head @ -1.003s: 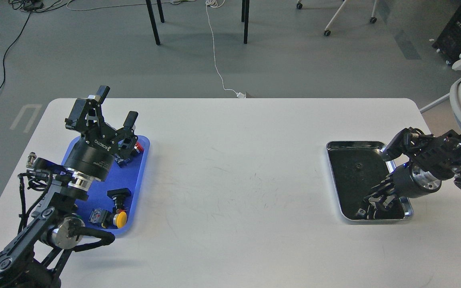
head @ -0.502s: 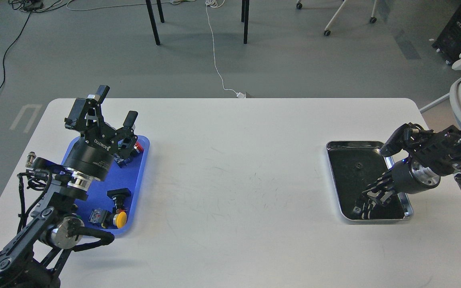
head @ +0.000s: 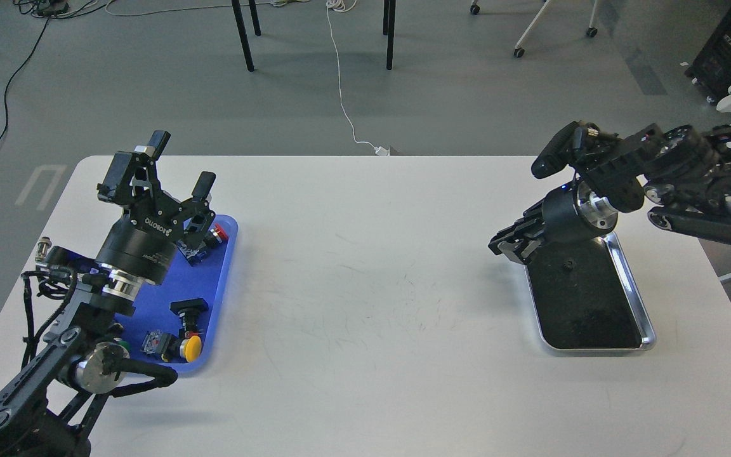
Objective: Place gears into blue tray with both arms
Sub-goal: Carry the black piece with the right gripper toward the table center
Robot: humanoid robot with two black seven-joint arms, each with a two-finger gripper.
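nearest, at the left edge: thick black links of the left arm, rising over the blue tray [head: 224,279] on the white table [head: 365,330]. in the tray's near end, a yellow-capped push button [head: 191,346] beside a small black switch block [head: 188,310]; toward its far end, a red-capped push button [head: 216,234], partly hidden behind the gripper body. no gears visible in that tray.

further up, the left gripper [head: 181,162], pointing up and away, fingers [head: 160,140] spread wide apart, nothing between them, touching nothing.

across the table to the right, well apart from the blue tray, a silver-rimmed metal tray [head: 638,298] with a black mat. on the mat's far part, one small dark gear [head: 568,266], lying flat and alone.

just above that tray's far left corner, the right gripper [head: 506,245], hanging clear of the mat, aimed down and leftward. fingers dark and seen nearly end-on: cannot tell whether spread or pressed together, nor whether anything is pinched there.

beyond the table, grey floor, a white cable [head: 341,82], black table legs [head: 243,38].
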